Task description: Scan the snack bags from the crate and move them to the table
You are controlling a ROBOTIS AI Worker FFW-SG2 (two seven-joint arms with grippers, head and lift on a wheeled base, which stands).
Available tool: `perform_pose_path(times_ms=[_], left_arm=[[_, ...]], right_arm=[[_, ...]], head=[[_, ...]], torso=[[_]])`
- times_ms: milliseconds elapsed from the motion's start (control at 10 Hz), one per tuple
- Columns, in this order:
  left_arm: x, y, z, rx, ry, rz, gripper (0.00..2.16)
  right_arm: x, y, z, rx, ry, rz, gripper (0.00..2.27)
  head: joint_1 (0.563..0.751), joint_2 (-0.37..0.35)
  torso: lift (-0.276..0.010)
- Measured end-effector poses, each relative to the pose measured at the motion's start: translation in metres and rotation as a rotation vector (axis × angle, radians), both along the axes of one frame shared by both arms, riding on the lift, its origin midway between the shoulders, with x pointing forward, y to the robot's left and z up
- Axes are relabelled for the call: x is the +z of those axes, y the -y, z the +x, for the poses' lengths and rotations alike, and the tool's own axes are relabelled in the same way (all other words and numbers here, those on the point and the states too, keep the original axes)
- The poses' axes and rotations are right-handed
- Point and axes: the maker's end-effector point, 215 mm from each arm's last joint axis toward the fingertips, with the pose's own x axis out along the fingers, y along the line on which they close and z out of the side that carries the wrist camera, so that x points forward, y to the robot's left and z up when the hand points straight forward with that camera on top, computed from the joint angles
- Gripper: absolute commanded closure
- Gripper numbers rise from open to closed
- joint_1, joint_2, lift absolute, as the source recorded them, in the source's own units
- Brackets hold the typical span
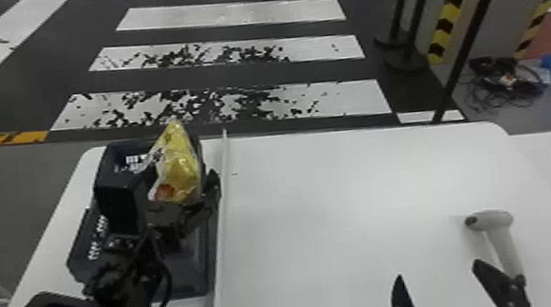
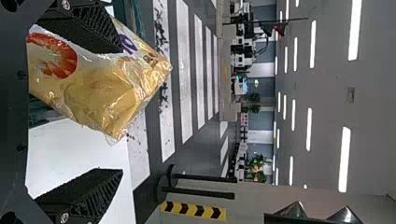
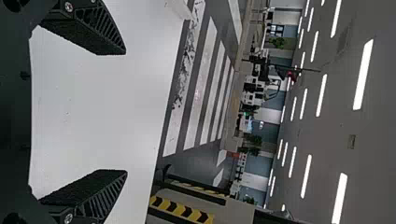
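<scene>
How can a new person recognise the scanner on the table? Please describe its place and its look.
Find the white table, then its right part, across from the dark crate. By the right gripper lies the scanner, its handle toward the robot. Its pale grey body with a rounded head sets it apart from the gripper's black fingers.

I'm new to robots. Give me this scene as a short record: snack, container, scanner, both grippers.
snack: one yellow bag, at the crate's far end
container: dark crate, on the left of the white table
scanner: pale, lying at the right
left gripper: open, at the bag
right gripper: open, near the scanner
</scene>
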Motion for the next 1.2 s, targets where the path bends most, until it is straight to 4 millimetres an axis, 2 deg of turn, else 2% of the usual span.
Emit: perform_pose_path(times_ms=[600,1100,1200], left_arm=[[-0.005,-0.005,0.013,0.021,0.001,0.006,0.15],[-0.008,-0.006,0.015,0.017,-0.006,-0.002,0.42],[-0.008,-0.007,0.016,0.018,-0.006,-0.003,0.94]], right_arm=[[-0.008,0.003,0.001,-0.002,-0.011,-0.01,0.08],[-0.012,0.006,0.002,-0.012,-0.013,-0.017,0.08],[-0.012,0.006,0.002,-0.013,-0.014,-0.018,0.08]], head=[[0.695,-0.024],[0.695,-0.028],[0.695,-0.027]], torso=[[-0.095],[-0.095],[-0.095]])
